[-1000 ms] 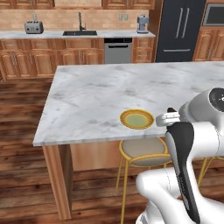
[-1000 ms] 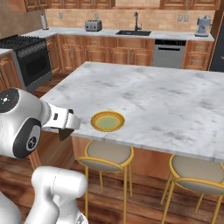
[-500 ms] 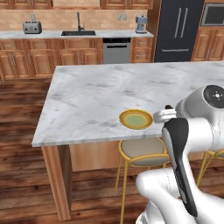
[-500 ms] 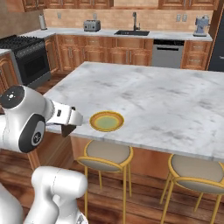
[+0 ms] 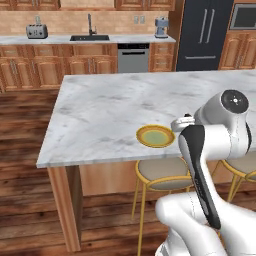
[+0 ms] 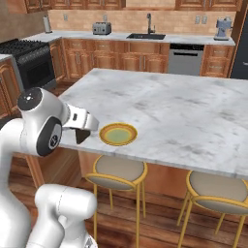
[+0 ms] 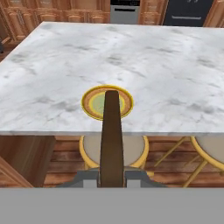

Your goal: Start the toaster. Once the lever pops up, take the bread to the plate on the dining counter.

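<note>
One slice of bread (image 7: 111, 135) is pinched in the hand (image 7: 111, 177) — hand view shows it edge-on, a thin dark-brown strip rising from between the two finger tips, w/ its far end lined up over the plate (image 7: 107, 103). Hand is clenched on the bread's lower end; the rest sticks out unsupported.

Plate sits near the near edge of the dining counter (image 5: 125, 110), on the marble tabletop, w/ a round tan stool (image 7: 114, 148) tucked below. In the right base view the hand (image 6: 81, 127) is just beside the plate (image 6: 118, 134), well above tabletop height & not yet over it. In the left base view the plate (image 5: 156, 135) lies just left of the wrist. Toaster (image 5: 37, 31) stands well apart on the back worktop near the sink (image 5: 90, 37) — toasting part looks done, only the drop-off left.

Handling, as a judgement: toast is light, stiff & dry, so it won't sag, but it's brittle — a hard squeeze could crack or crumble it. Thin faces give the pads a decent bite; gripping across the flat faces near one end, as now, seems right. Being so light it may bounce or skid off the plate if let go from high up, so prob. best lowered close to the plate centre before letting go.
</note>
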